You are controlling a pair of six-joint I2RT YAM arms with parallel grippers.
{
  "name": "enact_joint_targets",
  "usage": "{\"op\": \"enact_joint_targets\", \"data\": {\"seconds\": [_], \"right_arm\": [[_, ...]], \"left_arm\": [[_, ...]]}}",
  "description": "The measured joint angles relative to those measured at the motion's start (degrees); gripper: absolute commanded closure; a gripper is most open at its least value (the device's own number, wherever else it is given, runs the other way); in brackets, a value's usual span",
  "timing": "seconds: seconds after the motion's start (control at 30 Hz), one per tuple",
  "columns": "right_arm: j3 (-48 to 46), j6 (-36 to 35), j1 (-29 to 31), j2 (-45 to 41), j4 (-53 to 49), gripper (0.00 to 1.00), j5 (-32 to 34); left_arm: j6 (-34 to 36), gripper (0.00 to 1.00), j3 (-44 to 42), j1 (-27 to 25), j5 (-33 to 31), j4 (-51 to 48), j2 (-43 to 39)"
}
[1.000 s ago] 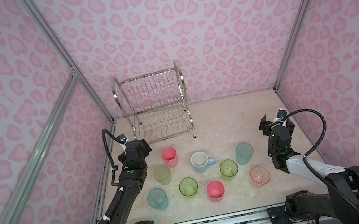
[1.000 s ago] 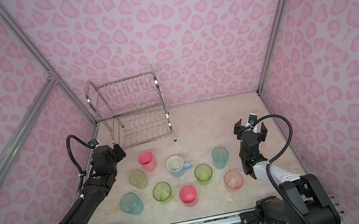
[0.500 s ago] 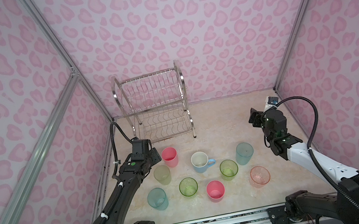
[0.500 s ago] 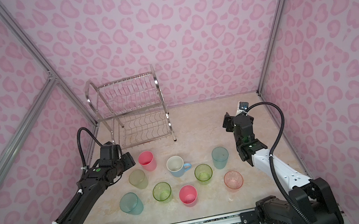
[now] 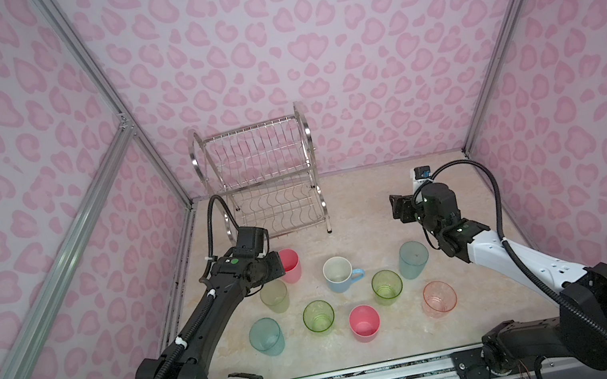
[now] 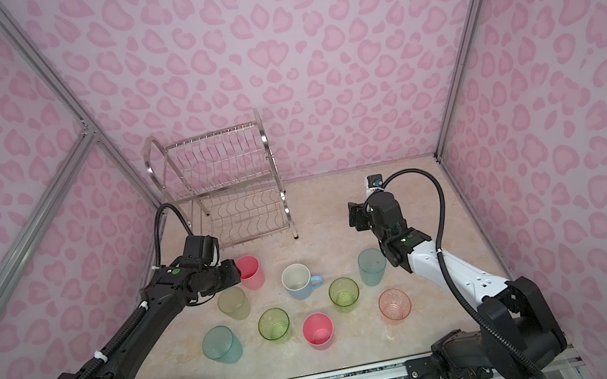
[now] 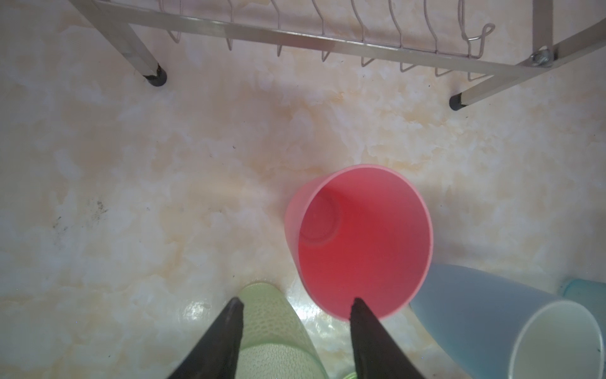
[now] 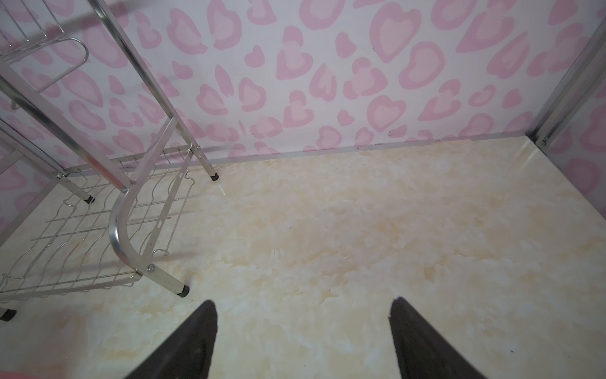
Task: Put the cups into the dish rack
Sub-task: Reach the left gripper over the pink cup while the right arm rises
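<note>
The empty chrome dish rack (image 5: 262,181) stands at the back left. Several cups stand upright in front of it: a pink cup (image 5: 290,265), a pale green one (image 5: 274,297), a light-blue mug (image 5: 339,275), a teal one (image 5: 413,259) and a peach one (image 5: 440,297) among them. My left gripper (image 7: 296,303) is open above the cups, one finger (image 7: 360,315) over the pink cup's (image 7: 360,236) rim, the other beside the pale green cup (image 7: 272,315). My right gripper (image 8: 303,306) is open and empty over bare table to the right of the rack (image 8: 121,203).
Nearer the front edge stand a teal cup (image 5: 266,337), a green cup (image 5: 318,316), a second pink cup (image 5: 364,323) and another green cup (image 5: 387,287). Pink patterned walls with metal posts close in the table on three sides.
My left gripper has dropped toward the pink cup and its jaws have narrowed. My right arm has swung back and toward the rack, jaws still wide.
</note>
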Motion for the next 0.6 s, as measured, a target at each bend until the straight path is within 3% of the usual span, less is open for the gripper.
{"op": "enact_joint_targets", "data": {"seconds": [0.43, 0.6], "right_arm": [[0.3, -0.2, 0.1, 1.2, -1.2, 0.19, -0.2], [0.8, -0.2, 0.1, 1.5, -1.4, 0.19, -0.2]], "left_arm": [[0.7, 0.62, 3.3, -3.4, -2.4, -1.3, 6.0], [0.7, 0.63, 3.3, -4.0, -3.3, -1.3, 6.5]]}}
